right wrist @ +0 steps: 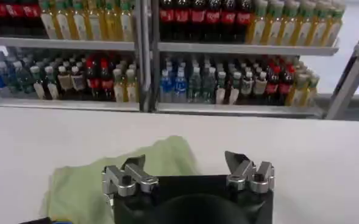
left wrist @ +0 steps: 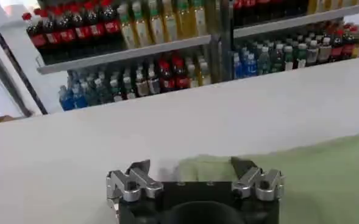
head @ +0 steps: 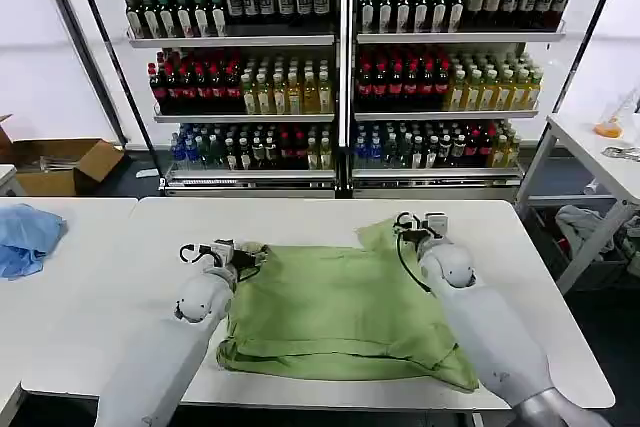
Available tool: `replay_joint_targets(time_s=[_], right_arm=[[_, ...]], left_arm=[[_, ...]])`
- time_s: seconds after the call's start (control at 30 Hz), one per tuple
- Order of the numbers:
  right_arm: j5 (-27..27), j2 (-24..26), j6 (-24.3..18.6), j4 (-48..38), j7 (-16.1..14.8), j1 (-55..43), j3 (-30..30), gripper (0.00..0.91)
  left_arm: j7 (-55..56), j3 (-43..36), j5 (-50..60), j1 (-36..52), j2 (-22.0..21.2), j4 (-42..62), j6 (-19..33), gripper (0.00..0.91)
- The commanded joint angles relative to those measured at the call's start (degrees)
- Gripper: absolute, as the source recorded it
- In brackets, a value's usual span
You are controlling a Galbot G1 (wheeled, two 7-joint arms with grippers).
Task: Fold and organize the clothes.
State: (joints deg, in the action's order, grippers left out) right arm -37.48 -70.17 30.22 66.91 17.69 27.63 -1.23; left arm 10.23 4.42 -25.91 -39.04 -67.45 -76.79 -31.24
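Light green polo shirt (head: 345, 312) laid partly folded on white table (head: 100, 287), left gripper (head: 205, 251) held wide open at its far left corner, right gripper (head: 420, 220) wide open at far right corner, bottle shelves (head: 340, 67) behind.

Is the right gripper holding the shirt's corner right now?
No: the right gripper has its jaws open above the green shirt, with nothing between them.

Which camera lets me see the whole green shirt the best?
The head view. It shows the whole green shirt spread on the white table, between the left gripper and right gripper. The left wrist view shows just one edge of it; the right wrist view, one corner.
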Motion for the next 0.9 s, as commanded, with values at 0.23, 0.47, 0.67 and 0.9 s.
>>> replay_joint_targets(time_s=[0.23,0.47,0.67,0.9], right_arm=[[-1.3,-2.8,0.8,-7.4,-2.2,-2.3,3.1,0.000],[-2.0,-2.1,0.8,-5.2,-2.4,-1.4,3.2,0.000],[-1.0,-1.0,-1.2,0.0,-1.6,0.3,2.8,0.000],[-0.5,2.8,-3.6,12.3,-1.3,4.9,1.0,0.000]], left_arm=[[-0.6,-0.9,-1.1,-2.4,0.8,-2.2,-0.8,0.030],[-1.4,-0.3,-2.9,-3.4,1.6,-3.0,-0.6,0.030],[-1.8,0.9,-8.0,-4.5,2.8,-6.1,1.0,0.030],[-3.0,2.7,-13.1,-7.4,5.7,-12.3,4.1,0.030]])
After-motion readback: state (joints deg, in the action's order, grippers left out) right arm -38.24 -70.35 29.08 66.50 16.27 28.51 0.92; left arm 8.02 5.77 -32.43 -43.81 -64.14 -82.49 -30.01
